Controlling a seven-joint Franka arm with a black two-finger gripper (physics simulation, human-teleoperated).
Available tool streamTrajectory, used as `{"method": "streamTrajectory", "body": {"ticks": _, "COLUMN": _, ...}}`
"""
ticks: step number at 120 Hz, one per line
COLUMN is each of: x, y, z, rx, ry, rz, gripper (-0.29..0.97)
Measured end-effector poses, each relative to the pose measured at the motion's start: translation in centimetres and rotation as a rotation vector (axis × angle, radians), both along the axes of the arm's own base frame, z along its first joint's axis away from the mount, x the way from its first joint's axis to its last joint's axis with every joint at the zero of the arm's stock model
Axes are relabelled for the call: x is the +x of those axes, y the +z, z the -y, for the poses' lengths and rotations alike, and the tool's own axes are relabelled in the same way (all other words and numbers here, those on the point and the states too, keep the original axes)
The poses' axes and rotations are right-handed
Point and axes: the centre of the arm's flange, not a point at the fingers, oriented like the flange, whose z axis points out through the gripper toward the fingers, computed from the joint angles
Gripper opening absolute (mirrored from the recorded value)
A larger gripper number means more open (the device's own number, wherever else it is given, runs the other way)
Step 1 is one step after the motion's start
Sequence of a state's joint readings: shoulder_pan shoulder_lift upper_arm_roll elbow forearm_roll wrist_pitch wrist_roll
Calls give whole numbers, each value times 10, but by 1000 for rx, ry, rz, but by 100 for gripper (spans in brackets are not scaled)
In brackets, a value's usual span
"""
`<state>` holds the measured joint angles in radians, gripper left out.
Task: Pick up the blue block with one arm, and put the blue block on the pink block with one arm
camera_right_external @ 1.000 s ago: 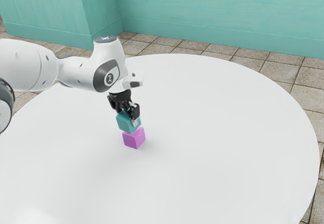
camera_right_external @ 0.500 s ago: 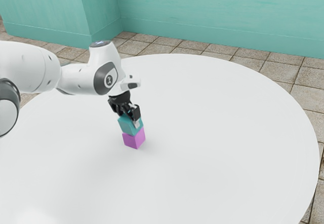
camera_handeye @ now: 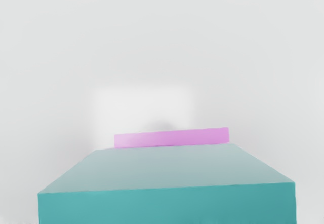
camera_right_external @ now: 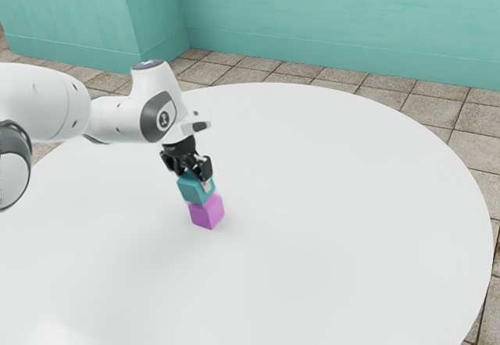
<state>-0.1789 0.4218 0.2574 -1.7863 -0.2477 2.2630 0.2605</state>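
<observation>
My claw (camera_right_external: 197, 178) is pinching the blue block (camera_right_external: 193, 191): both black fingers come down on its upper part from opposite sides, w/ the block between them. My arm (camera_right_external: 117, 119) comes in from the exterior view's left, hand pointing down over the stack.

Blue block is directly atop the pink block (camera_right_external: 207, 214). In the ext. view its underside meets the pink top; looks like contact, but I can't tell if there's a thin gap. It's not squared up, sitting offset a bit toward the exterior view's left, so some of the pink top shows on the other side.

Pink block stands flat on the white round table (camera_right_external: 351, 204), approx. in the table's left-centre part.

Wrist cam: blue block (camera_handeye: 167, 183) is big & right under my hand, a strip of pink block (camera_handeye: 171, 137) peeks out just past its far edge, white tabletop (camera_handeye: 152, 41) beyond.
</observation>
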Motion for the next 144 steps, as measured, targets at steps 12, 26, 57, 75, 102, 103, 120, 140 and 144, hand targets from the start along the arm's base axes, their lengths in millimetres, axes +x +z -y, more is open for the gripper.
{"method": "streamTrajectory", "body": {"ticks": 12, "x": 13, "y": 3, "z": 2, "rx": 0, "ry": -6, "rz": -37, "gripper": 35}}
{"method": "streamTrajectory", "body": {"ticks": 26, "x": 8, "y": 1, "z": -1, "rx": -1, "ry": -11, "rz": -118, "gripper": 35}}
{"method": "streamTrajectory", "body": {"ticks": 57, "x": 12, "y": -8, "z": 5, "rx": -1, "ry": -33, "rz": -208, "gripper": 35}}
{"method": "streamTrajectory", "body": {"ticks": 75, "x": 14, "y": -5, "z": 9, "rx": -8, "ry": -41, "rz": -222, "gripper": 35}}
{"method": "streamTrajectory", "body": {"ticks": 102, "x": 17, "y": -7, "z": 15, "rx": -14, "ry": -37, "rz": -231, "gripper": 35}}
{"method": "streamTrajectory", "body": {"ticks": 103, "x": 17, "y": -7, "z": 15, "rx": -13, "ry": -37, "rz": -230, "gripper": 35}}
{"method": "streamTrajectory", "body": {"ticks": 120, "x": 20, "y": -7, "z": 16, "rx": -19, "ry": -21, "rz": -226, "gripper": 35}}
{"method": "streamTrajectory", "body": {"ticks": 140, "x": 21, "y": -18, "z": 15, "rx": -31, "ry": 15, "rz": -238, "gripper": 35}}
{"method": "streamTrajectory", "body": {"ticks": 144, "x": 21, "y": -18, "z": 15, "rx": -32, "ry": 20, "rz": -238, "gripper": 35}}
